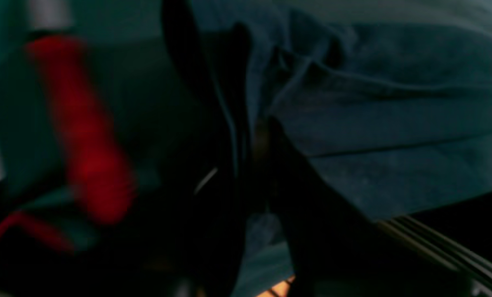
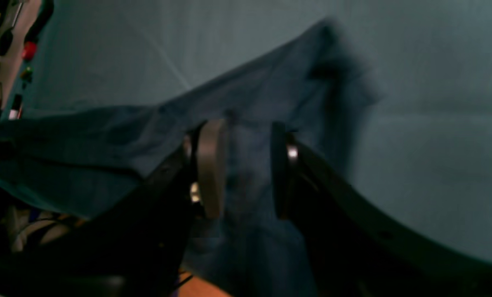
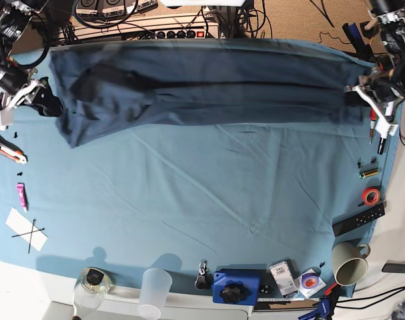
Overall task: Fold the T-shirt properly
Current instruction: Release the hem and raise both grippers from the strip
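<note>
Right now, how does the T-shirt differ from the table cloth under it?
The T-shirt is dark navy; the table cloth is lighter teal. The T-shirt is stretched into a long band along the far edge; the table cloth lies flat over the table. Both are soft blue fabric.

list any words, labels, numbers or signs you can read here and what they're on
No readable words or numbers.
"X": a hand-drawn cross on the white paper sheet.
The packet on the blue table cloth: print too small.
The T-shirt: no visible print.
</note>
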Robot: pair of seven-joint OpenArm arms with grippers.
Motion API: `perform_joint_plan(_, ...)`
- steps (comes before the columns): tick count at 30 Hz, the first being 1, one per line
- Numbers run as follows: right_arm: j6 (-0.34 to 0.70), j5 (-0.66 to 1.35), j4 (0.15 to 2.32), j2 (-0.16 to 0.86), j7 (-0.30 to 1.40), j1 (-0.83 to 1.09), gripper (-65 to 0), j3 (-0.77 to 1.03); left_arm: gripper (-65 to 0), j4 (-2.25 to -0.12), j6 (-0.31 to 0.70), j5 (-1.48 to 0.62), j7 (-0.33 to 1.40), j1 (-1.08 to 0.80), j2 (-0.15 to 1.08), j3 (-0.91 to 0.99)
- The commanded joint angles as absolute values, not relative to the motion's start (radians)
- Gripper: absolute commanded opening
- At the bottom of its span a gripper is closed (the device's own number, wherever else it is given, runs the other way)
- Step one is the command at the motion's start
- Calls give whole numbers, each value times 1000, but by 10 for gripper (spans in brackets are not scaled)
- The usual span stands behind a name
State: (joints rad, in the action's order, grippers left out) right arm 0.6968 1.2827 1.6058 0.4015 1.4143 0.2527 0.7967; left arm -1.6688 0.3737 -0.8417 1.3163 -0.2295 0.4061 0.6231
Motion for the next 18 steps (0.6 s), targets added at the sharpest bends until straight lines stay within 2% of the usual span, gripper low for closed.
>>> perform_joint_plan(1, 698, 1309, 1623, 426, 1396, 243, -463, 807, -650, -1683, 374, -859, 1308, -221, 440, 632)
perform_joint_plan(6, 698, 1308, 1623, 424, 1396, 229, -463, 806, -650, -1683, 402, -989, 1326, -221, 466, 632)
perform_joint_plan(11, 698, 1308, 1623, 424, 1396, 230, -463, 806, -650, -1704, 474, -1174, 1389, -233, 466, 632)
perform_joint_plan(14, 698, 1308, 1623, 424, 1396, 230, -463, 806, -650, -1765, 527, -1307, 1396, -260, 464, 631)
perform_joint_plan(18, 698, 1308, 1623, 424, 1396, 229, -463, 806, -650, -1876, 545, -1333, 1396, -300, 431, 630)
